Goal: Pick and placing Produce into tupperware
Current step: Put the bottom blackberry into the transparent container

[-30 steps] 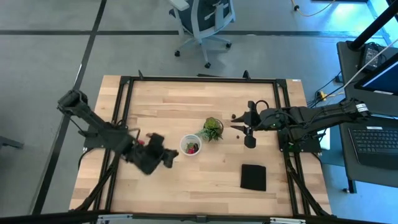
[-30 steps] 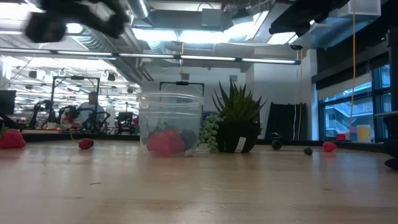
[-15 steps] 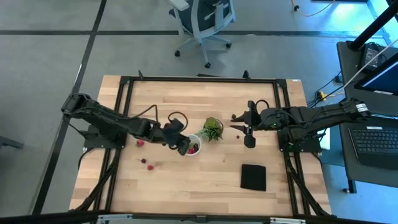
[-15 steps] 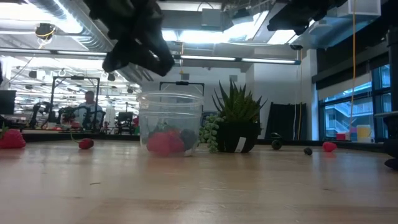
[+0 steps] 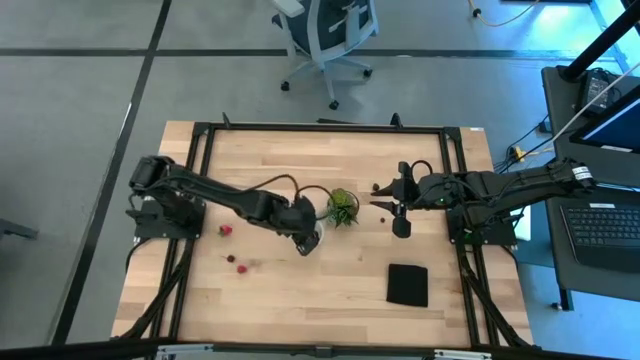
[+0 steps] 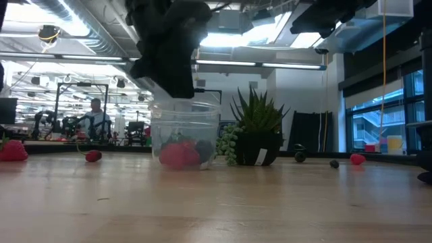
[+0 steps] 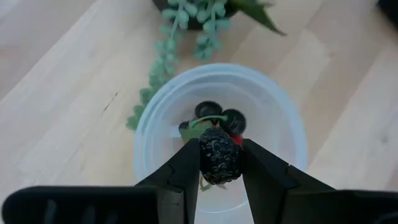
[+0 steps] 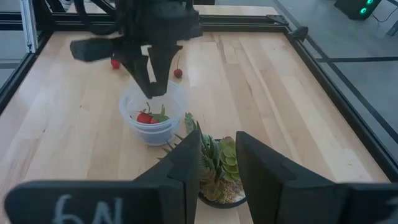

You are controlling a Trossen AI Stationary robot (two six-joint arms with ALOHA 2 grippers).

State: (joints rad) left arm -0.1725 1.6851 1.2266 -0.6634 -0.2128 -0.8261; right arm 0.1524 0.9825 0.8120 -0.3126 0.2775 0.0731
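The tupperware (image 7: pixel 273 112) is a small round translucent cup standing on the wooden table next to the green plant (image 5: pixel 341 206). It holds red and dark produce (image 6: pixel 181 154). My left gripper (image 7: pixel 219 155) hangs just over its open top (image 6: pixel 185 106), shut on a dark bumpy berry (image 7: pixel 219 163). My right gripper (image 8: pixel 217 146) waits in the air on the plant's right side (image 5: pixel 385 207), its fingers apart with nothing between them. More produce lies loose on the table to the left (image 5: pixel 226 230) and near the right gripper (image 5: pixel 375 186). My left gripper pinches the dark berry by its two opposite sides (image 7: pixel 202 162) between its two fingers. The fingers slant down from the table's left. The berry hangs clear, above the cup's opening and over the pieces inside it.
A flat black square (image 5: pixel 407 284) lies near the table's front right. A red strawberry (image 6: pixel 12 150) and a small red piece (image 6: pixel 93 156) lie left of the cup, with small dark and red pieces (image 6: pixel 333 163) right of the plant. Black frame rails edge the table (image 5: pixel 228 160).
My left gripper has swung from the table's near left toward the right, rolling its wrist as it went. It now stands lower, right over the tupperware. It has stayed shut the whole way.
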